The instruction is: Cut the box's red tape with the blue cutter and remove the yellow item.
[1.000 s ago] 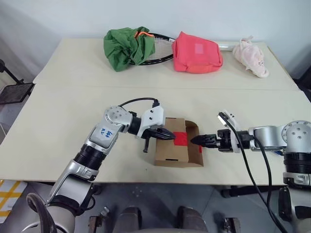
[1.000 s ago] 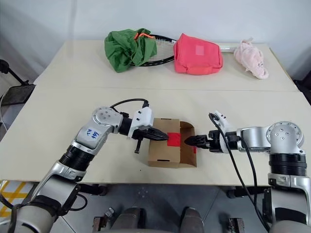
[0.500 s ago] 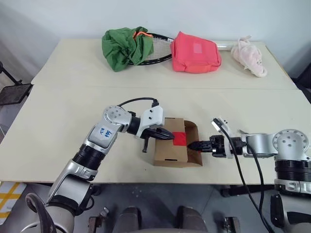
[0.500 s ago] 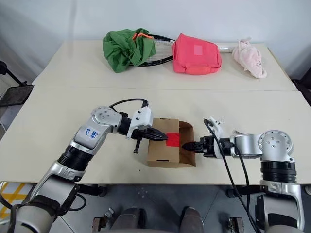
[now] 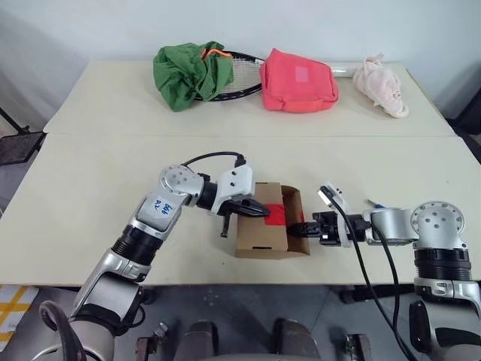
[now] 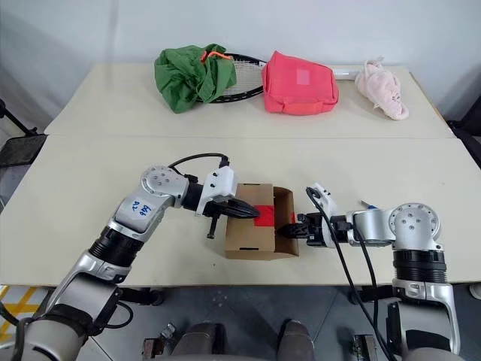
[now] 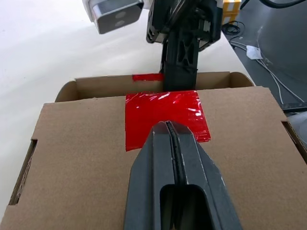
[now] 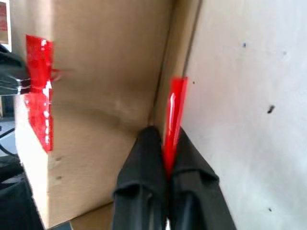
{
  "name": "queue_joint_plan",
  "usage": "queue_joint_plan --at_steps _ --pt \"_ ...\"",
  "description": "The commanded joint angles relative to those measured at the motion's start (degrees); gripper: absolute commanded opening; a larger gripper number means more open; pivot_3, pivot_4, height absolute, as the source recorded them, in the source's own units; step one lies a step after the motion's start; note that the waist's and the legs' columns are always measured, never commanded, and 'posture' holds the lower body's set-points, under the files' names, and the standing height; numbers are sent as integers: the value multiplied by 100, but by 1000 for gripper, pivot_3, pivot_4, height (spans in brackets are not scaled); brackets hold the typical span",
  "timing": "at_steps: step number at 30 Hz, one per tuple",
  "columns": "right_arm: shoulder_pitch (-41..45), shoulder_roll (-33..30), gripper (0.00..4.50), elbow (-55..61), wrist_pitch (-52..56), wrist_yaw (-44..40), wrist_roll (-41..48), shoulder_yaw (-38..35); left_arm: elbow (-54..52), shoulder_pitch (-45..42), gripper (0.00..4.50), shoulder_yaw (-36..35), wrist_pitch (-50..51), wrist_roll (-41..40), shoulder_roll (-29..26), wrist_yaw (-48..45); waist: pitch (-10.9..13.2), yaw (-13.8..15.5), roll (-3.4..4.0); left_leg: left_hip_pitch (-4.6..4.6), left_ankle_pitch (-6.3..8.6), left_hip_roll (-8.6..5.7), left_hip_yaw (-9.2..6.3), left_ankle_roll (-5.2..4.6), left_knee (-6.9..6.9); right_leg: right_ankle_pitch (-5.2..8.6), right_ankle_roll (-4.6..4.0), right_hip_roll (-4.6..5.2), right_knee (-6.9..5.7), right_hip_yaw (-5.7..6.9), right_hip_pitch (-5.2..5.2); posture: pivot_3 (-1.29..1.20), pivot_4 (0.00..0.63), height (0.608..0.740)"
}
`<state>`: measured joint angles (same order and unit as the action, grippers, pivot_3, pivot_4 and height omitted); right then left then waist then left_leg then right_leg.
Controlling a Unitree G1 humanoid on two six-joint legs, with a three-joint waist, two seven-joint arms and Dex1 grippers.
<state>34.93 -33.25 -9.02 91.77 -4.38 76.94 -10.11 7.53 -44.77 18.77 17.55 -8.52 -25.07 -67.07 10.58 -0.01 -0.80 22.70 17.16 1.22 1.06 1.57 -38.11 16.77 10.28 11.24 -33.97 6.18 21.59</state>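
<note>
Right hand (image 5: 304, 227) pinches the box's (image 5: 259, 239) opened flap (image 8: 175, 62).

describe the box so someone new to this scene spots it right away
On the near half of the pale table, between the robot's two arms, lies a small brown cardboard box. One end flap stands open, and red tape marks its top, unlike the pink-red fabric bag on the far side.

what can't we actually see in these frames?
- Inside of the box: hidden by its top panel in the head views, so the yellow item can't be confirmed.
- Blue stick beside the right arm: mostly hidden behind it.
- Right wrist view: what the right gripper pinches besides the red tape is unclear.
</note>
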Motion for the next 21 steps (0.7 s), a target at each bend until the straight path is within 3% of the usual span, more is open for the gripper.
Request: queue_joint_plan --at_steps 1,21 --pt "166 -303 20 204 73 17 197 -51 71 96 0 -129 0 95 -192 74 0 0 0 1 0 0 0 0 0 0 0 0 0 0 0 0 150 740" --pt "1272 -1875 20 418 73 647 1748 600 -103 644 0 -95 481 73 -187 223 0 164 0 11 0 -2 0 -1 -11 0 0 2 9 1 0 0 150 740"
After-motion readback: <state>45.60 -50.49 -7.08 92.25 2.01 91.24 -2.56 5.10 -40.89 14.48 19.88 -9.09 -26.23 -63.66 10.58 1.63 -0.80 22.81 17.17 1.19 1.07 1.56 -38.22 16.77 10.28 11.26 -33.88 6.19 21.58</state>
